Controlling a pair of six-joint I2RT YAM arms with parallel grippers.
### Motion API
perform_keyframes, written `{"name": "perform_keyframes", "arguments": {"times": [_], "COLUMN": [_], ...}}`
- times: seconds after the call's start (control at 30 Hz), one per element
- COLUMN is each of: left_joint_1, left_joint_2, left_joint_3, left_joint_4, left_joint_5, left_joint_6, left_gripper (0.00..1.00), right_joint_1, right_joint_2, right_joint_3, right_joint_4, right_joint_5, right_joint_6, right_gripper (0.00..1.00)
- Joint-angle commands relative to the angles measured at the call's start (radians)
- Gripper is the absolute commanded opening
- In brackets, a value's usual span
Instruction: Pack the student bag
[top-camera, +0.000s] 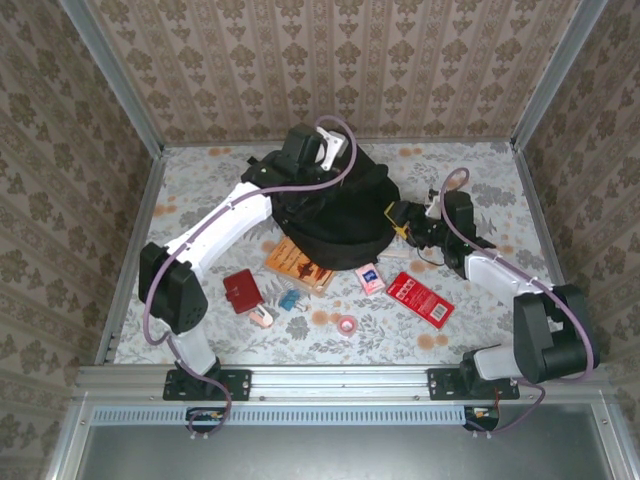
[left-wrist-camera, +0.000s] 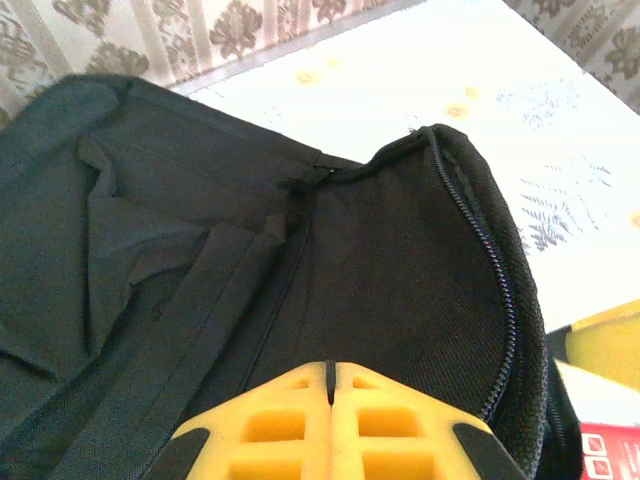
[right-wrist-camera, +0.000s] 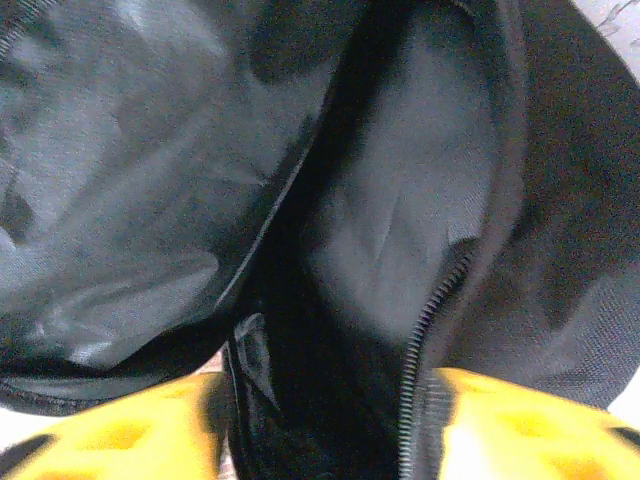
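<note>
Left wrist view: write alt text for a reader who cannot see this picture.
A black student bag lies with its zipper open, showing dark lining. The yellow left end effector is shut at the bottom edge, and a pale flowered table shows beyond the bag.

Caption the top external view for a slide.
The left arm and right arm reach to the black student bag; an orange book and red packet lie near it.
</note>
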Motion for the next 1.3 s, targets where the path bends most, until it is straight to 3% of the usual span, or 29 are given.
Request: {"name": "perform_keyframes", "arguments": {"times": [0.0, 0.1, 0.17, 0.27, 0.43, 0.63, 0.73, 0.9, 0.93, 0.97, 1.03, 1.07, 1.27], "left_joint_1": [-0.008, -0.009, -0.012, -0.017, -0.025, -0.027, -0.027, -0.029, -0.029, -0.030, -0.030, -0.029, -0.033], "left_joint_2": [-0.022, -0.031, -0.034, -0.036, -0.033, -0.026, -0.021, -0.017, -0.018, -0.019, -0.015, -0.009, 0.075], "left_joint_3": [-0.011, -0.019, -0.026, -0.044, -0.059, -0.047, -0.042, -0.015, -0.006, 0.004, 0.034, 0.051, 0.193], "left_joint_4": [0.015, 0.013, 0.016, 0.027, 0.036, 0.031, 0.028, -0.005, -0.017, -0.031, -0.066, -0.083, -0.195], "left_joint_5": [0.050, 0.058, 0.069, 0.080, 0.079, 0.070, 0.074, 0.092, 0.097, 0.102, 0.112, 0.117, 0.202], "left_joint_6": [-0.003, 0.003, 0.008, 0.014, 0.014, 0.018, 0.027, 0.044, 0.055, 0.071, 0.100, 0.113, 0.156], "left_gripper": [0.00, 0.00, 0.00, 0.00, 0.00, 0.00, 0.00, 0.00, 0.04, 0.17, 0.42, 0.50, 0.62], "right_joint_1": [0.008, 0.006, 0.008, 0.033, 0.094, 0.109, 0.110, 0.115, 0.115, 0.116, 0.115, 0.115, 0.116], "right_joint_2": [-0.065, -0.089, -0.077, -0.019, 0.118, 0.254, 0.273, 0.301, 0.302, 0.304, 0.310, 0.313, 0.330], "right_joint_3": [0.108, 0.214, 0.283, 0.385, 0.566, 0.662, 0.640, 0.682, 0.686, 0.688, 0.698, 0.704, 0.740], "right_joint_4": [-0.215, -0.394, -0.492, -0.554, -0.630, -0.723, -0.668, -0.659, -0.657, -0.650, -0.651, -0.649, -0.660], "right_joint_5": [0.134, 0.221, 0.249, 0.205, 0.197, 0.175, 0.159, 0.170, 0.171, 0.172, 0.171, 0.168, 0.160], "right_joint_6": [-0.125, -0.143, -0.034, 0.134, 0.272, 0.332, 0.370, 0.381, 0.391, 0.399, 0.417, 0.422, 0.442], "right_gripper": [0.74, 0.80, 0.78, 0.72, 0.73, 0.68, 0.54, 0.17, 0.09, 0.02, 0.00, 0.00, 0.00]}}
